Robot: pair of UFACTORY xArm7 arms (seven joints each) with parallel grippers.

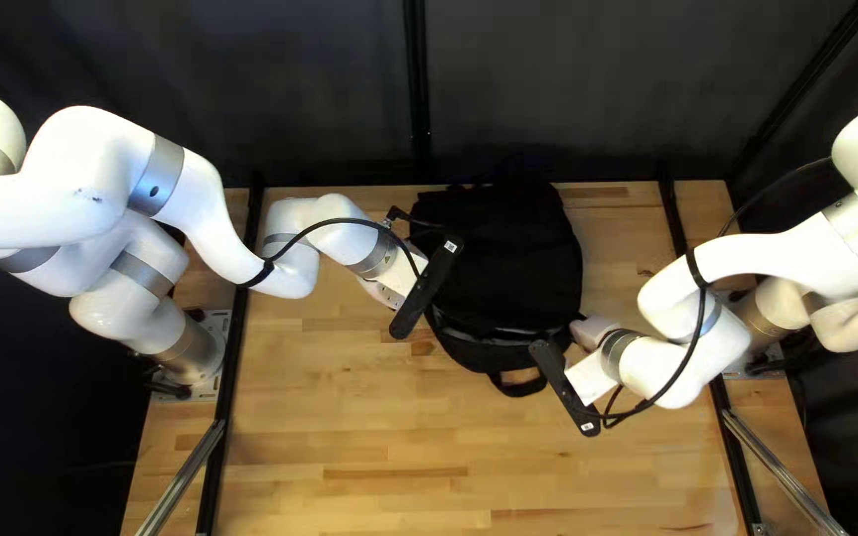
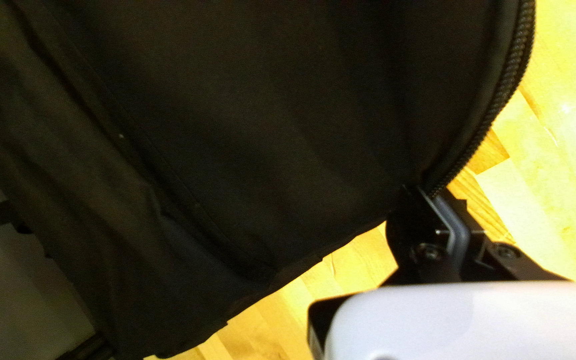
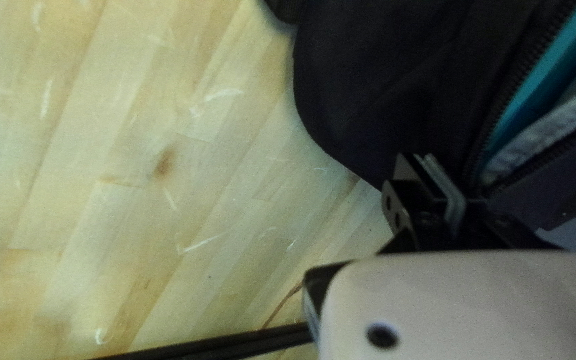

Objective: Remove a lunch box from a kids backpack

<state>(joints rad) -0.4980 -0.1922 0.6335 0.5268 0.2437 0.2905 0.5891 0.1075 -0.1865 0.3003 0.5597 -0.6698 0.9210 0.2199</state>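
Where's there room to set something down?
Bare table lies between the black rails, nearward of the backpack; a smaller patch separates backpack and right rail. Crowded: the backpack's near end, between left arm and right arm.

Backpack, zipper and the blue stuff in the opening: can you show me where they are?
Backpack (image 1: 513, 263): top left view, middle of its black panel.
Zipper (image 2: 516, 65): left wrist view, its curved teeth.
Blue stuff (image 3: 547, 70): right wrist view, middle of the showing strip.
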